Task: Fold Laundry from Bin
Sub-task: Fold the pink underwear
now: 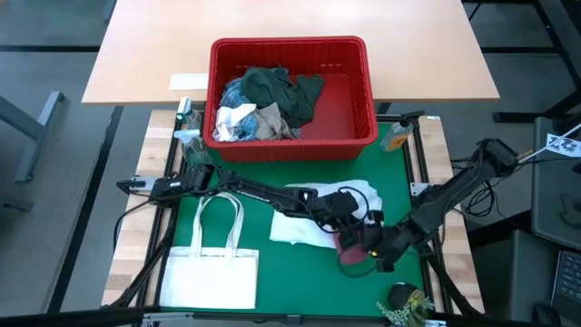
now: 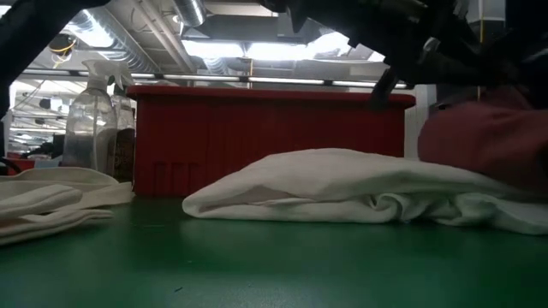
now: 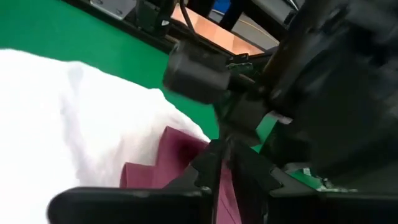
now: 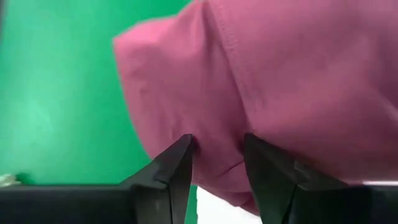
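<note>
- The maroon cloth (image 4: 292,81) is filling most of the right wrist view, so its full shape is hard to see.
- The right gripper (image 4: 217,155) is part open, with its two dark fingers (image 4: 174,168) against the maroon cloth.
- From above, the right gripper (image 1: 381,254) is sitting over the maroon cloth (image 1: 352,252) above the green mat (image 1: 272,263), and the arms are hiding part of the cloth.
- The left gripper (image 3: 227,155) is holding the maroon cloth (image 3: 161,171), its jaws nearly pressed together.
- A white cloth (image 1: 313,218) is lying under and next to the maroon one, partly hidden by the left arm.
- In the low view the maroon cloth (image 2: 488,141) is hanging from the left gripper above the white cloth (image 2: 342,184), and dark arm parts are covering the top of the picture.
- A flat white tote bag (image 1: 213,268) is lying near the front of the mat, well apart from the grippers.
- Farther back, the red bin (image 1: 354,132) is sitting with more laundry (image 1: 268,100) piled in its left side.
- A clear spray bottle (image 2: 88,128) is standing beside the bin.
</note>
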Controlling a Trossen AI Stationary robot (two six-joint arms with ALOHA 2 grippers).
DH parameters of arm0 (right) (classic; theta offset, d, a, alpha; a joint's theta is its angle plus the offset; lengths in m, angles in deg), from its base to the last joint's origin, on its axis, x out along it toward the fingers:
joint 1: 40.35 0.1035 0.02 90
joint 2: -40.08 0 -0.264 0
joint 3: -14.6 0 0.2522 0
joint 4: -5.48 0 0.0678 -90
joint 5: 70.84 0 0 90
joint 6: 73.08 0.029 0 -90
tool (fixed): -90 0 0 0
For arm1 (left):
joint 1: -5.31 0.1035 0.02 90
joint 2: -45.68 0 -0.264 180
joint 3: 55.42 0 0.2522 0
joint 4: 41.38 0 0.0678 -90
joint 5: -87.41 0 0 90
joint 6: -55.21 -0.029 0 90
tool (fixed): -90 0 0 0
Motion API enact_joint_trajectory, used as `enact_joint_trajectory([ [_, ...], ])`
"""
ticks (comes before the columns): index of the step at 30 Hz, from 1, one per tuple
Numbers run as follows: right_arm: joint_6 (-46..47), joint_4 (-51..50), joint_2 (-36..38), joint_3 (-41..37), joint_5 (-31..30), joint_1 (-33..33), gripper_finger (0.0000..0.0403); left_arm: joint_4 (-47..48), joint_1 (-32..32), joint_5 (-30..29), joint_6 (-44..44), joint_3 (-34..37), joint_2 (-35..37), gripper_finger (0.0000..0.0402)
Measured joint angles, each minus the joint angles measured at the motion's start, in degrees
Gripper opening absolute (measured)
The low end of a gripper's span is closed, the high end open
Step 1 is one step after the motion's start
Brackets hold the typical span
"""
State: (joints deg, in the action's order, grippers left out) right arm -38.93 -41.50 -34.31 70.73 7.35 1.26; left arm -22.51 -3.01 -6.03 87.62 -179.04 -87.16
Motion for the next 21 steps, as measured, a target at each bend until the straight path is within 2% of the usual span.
enact_joint_trajectory([
  [6, 0.2, 0.1, -4.6, 0.0, 2.6, 0.0, 0.0145, 1.1, -0.1, -2.0, -1.7, 0.0, 0.0, 0.0065],
  [9, 0.2, 0.0, -5.4, 0.0, 2.9, 0.0, 0.0145, 1.5, 0.4, -1.0, -1.6, 0.0, 0.0, 0.0081],
  [13, 0.1, 0.0, -4.9, 0.0, 2.9, 0.0, 0.0145, 1.4, 1.3, 5.0, -1.7, 0.0, 0.5, 0.0093],
  [18, 0.1, 0.1, -2.8, 0.0, 3.3, 0.0, 0.0145, 2.1, 2.1, 15.2, -1.5, 0.0, 0.6, 0.0095],
  [21, 0.1, 0.1, -0.9, 0.0, 3.9, 0.0, 0.0145, 3.4, 2.4, 18.1, -1.5, 0.0, 0.6, 0.0095],
])
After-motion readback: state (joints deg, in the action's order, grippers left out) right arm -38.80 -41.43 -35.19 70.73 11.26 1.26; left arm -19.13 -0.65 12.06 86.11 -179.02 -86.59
